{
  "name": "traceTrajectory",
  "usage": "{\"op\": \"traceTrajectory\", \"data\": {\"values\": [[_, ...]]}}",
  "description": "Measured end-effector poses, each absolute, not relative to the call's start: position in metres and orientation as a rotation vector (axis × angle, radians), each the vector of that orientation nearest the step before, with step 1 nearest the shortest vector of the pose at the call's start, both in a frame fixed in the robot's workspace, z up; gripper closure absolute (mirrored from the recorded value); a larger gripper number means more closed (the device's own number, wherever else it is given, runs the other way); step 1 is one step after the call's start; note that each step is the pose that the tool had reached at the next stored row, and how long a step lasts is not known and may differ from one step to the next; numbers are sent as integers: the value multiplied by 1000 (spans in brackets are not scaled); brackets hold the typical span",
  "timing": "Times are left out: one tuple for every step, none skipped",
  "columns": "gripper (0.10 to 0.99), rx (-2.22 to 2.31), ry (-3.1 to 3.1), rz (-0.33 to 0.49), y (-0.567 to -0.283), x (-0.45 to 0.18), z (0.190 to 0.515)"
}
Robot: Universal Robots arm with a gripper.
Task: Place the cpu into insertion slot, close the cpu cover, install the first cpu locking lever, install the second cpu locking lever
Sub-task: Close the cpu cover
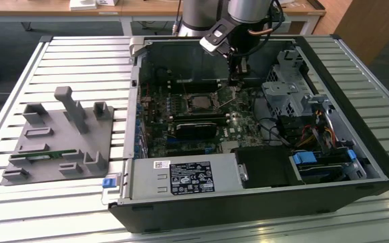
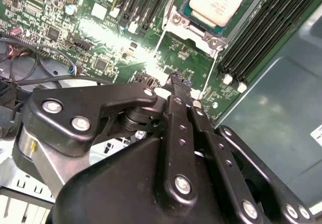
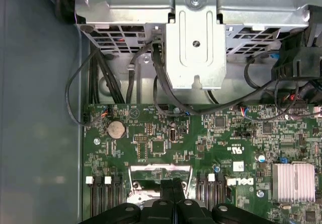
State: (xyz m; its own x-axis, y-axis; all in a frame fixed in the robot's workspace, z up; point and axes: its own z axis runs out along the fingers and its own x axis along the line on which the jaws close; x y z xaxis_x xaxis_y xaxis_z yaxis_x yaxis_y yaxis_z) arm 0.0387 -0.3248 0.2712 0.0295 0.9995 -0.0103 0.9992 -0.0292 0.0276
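Now the gripper (image 2: 181, 83) jaws press together; just ahead, the cpu (image 2: 217, 1) lies seated, likely light, fragile, edge-held.

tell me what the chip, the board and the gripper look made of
Chip: pale matte metal lid, soft sheen. Board: green lacquered circuit laminate, probably fibreglass, with solder dots. Gripper: black matte links, metal or hard plastic, held by bright steel-looking screws.

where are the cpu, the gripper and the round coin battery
cpu (image 2: 219, 2), second wrist view, on its pale metal top
gripper (image 3: 172, 183), first wrist view, midway between its two fingertips
coin battery (image 3: 116, 129), first wrist view, centre of its silver face
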Motion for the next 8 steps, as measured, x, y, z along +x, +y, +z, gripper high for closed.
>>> {"op": "traceTrajectory", "data": {"values": [[980, 2234, 2170, 18, -325, 40, 271], [980, 2235, 2170, 19, -325, 41, 271], [980, 2236, 2171, 21, -325, 44, 270], [980, 2239, 2174, 26, -325, 44, 270], [980, 2241, 2176, 32, -325, 45, 269], [980, 2243, 2178, 36, -325, 45, 267], [980, 2245, 2180, 39, -325, 45, 266], [980, 2246, 2180, 41, -325, 45, 264]]}}
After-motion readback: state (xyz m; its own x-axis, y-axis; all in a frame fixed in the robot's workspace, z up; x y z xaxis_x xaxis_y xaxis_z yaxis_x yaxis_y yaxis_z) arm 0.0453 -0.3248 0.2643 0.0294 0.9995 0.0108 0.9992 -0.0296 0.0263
